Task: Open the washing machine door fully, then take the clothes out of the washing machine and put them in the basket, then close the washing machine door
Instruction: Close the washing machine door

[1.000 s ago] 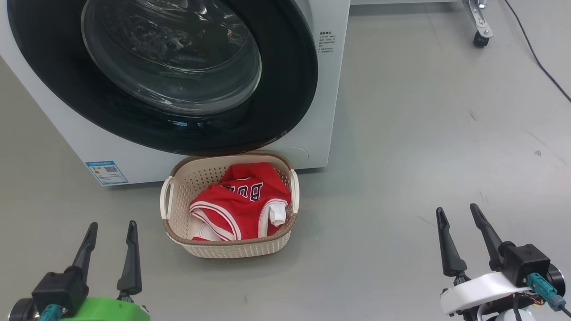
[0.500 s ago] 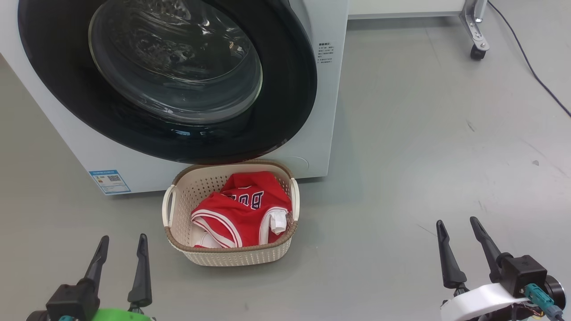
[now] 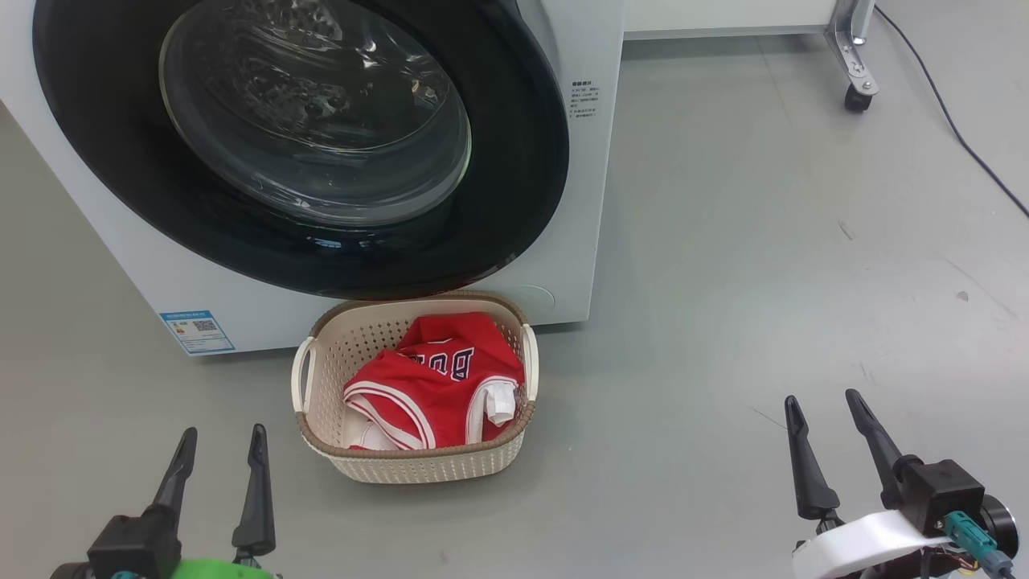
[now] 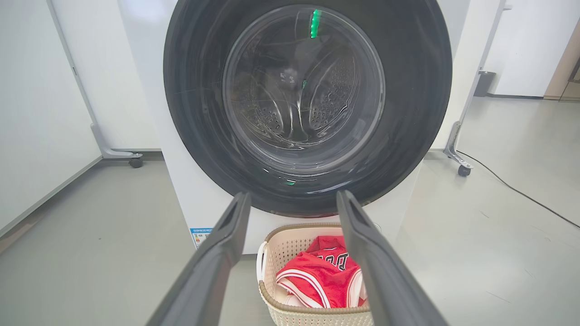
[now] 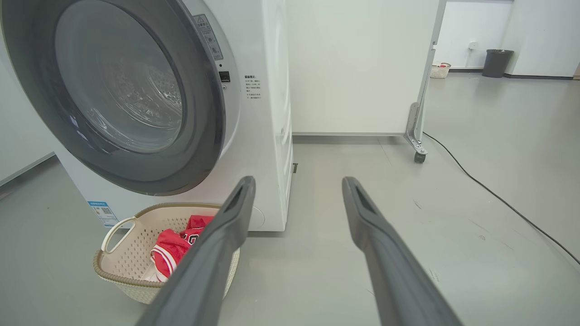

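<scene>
The basket [image 3: 402,468] lies between left fingers [image 3: 257,490] and right fingers [image 3: 806,474], apart.

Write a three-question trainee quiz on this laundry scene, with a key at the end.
1. True or false: the large round glossy black door is shut against the white front-loading washing machine.
2. Where does the bright red jersey lie? A: in the steel drum. B: in the cream perforated plastic basket. C: on the grey floor.
3. Fill in the word: the left gripper and the right gripper each stand ___ and hold nothing.

Key: 1 false; 2 B; 3 open.
</scene>
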### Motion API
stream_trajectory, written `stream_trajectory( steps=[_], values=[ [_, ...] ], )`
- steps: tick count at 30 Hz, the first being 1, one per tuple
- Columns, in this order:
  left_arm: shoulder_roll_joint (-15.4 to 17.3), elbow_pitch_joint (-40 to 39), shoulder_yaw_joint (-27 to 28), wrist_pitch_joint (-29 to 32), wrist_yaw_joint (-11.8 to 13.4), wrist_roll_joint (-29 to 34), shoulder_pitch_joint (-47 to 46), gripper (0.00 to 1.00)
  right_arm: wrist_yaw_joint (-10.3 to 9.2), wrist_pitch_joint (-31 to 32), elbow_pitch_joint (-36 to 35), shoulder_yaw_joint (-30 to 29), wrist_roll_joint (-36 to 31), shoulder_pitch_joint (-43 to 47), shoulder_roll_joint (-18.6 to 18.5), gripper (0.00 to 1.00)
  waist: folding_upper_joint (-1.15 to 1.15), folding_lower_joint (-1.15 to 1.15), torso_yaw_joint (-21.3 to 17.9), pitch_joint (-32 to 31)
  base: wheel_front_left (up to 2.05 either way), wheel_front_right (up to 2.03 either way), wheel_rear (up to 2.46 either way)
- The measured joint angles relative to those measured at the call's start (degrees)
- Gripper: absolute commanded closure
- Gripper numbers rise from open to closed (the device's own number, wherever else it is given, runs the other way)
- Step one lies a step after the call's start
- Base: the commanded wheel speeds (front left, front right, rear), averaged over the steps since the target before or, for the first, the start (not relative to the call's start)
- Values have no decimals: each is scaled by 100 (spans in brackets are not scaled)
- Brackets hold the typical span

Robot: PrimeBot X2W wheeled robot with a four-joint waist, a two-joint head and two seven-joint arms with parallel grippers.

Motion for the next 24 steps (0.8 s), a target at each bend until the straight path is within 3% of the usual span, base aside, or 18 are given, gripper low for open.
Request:
stream_trajectory(
  steps=[1,2,3,24],
  values=[
    [0,0,-1,-1,0,7,0,0,-10,0,-8,2,0,0,0,0,0,0,-1,0,0,0,0],
    [-1,1,-2,-11,0,15,0,0,-15,0,-15,3,0,0,0,25,0,0,-2,0,0,0,0],
    [-1,1,-2,-30,1,33,0,0,-16,0,-24,3,1,1,1,100,0,0,-3,1,0,0,0],
    [-43,-49,-193,-56,43,196,-27,0,70,112,-146,22,-1,-114,-193,100,0,0,155,172,0,0,0]
  ],
)
